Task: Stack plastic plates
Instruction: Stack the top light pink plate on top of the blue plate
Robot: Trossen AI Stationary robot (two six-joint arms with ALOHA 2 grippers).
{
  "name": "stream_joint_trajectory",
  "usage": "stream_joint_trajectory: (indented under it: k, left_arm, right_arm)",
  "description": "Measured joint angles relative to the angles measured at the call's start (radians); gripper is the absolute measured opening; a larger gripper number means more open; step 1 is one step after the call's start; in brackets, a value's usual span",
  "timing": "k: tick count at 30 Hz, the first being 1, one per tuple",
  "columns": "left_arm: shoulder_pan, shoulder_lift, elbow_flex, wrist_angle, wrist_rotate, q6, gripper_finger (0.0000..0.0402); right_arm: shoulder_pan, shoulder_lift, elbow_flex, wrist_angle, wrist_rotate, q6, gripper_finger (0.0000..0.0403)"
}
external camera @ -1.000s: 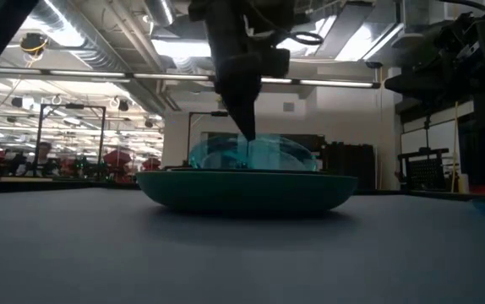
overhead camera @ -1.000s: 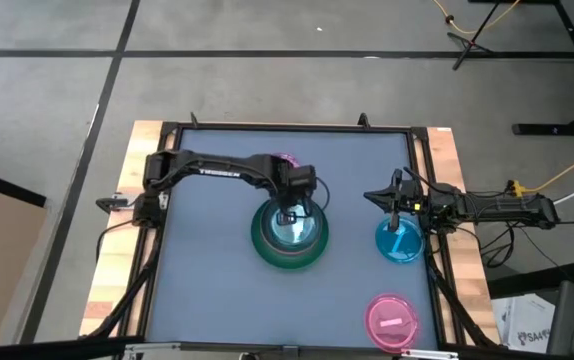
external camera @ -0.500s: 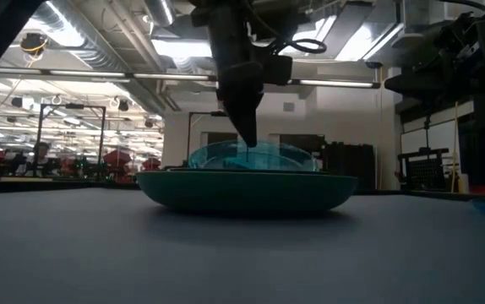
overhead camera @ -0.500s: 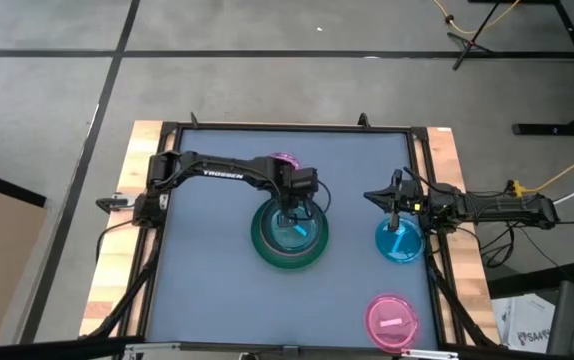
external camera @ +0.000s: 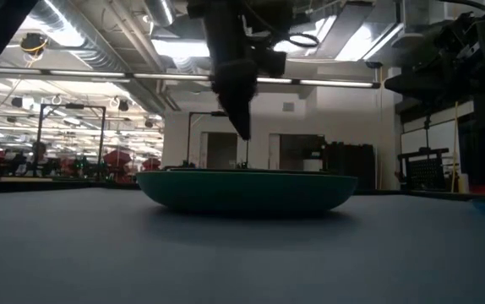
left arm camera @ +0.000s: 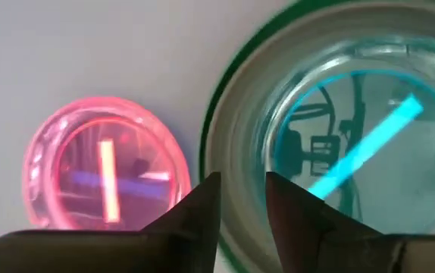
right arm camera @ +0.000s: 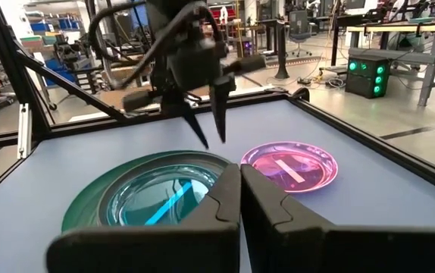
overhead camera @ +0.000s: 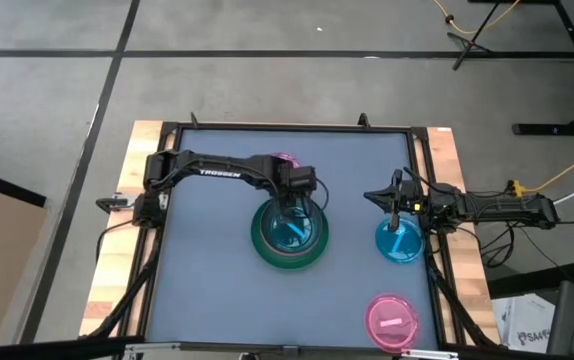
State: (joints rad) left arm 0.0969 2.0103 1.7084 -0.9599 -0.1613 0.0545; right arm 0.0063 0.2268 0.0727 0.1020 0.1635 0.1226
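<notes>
Left pincer hung released over the green plate at bench centre, blue plate nested inside. Right pincer, clenched empty, waited at 3 o'clock.

Hidden: translucent blue plate sits below the dark green plate's rim in the low view | Covered: far magenta plate mostly under the left arm from above | Cropped: green plate's edge in left wrist view
</notes>
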Motion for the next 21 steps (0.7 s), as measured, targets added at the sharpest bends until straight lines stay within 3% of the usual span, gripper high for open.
stream_joint_trajectory:
  k: [5, 8, 15, 21]
  left_arm:
    - [0.029, -0.038, -0.018, -0.038, -0.001, 0.009, 0.0094]
    - [0.074, -0.093, -0.101, -0.012, 0.020, 0.008, 0.0090]
    - [0.260, -0.282, -0.419, 0.289, 0.124, -0.057, 0.0084]
    - [0.426, -0.329, -0.568, 0.461, 0.142, -0.172, 0.0084]
  right_arm:
    - [0.000, 0.000, 0.000, -0.002, 0.000, 0.001, 0.0000]
    - [0.000, 0.000, 0.000, -0.007, -0.002, 0.001, 0.0000]
    - [0.000, 0.000, 0.000, -0.024, 0.000, 0.000, 0.0000]
    - [0.000, 0.000, 0.000, -0.024, 0.002, 0.000, 0.0000]
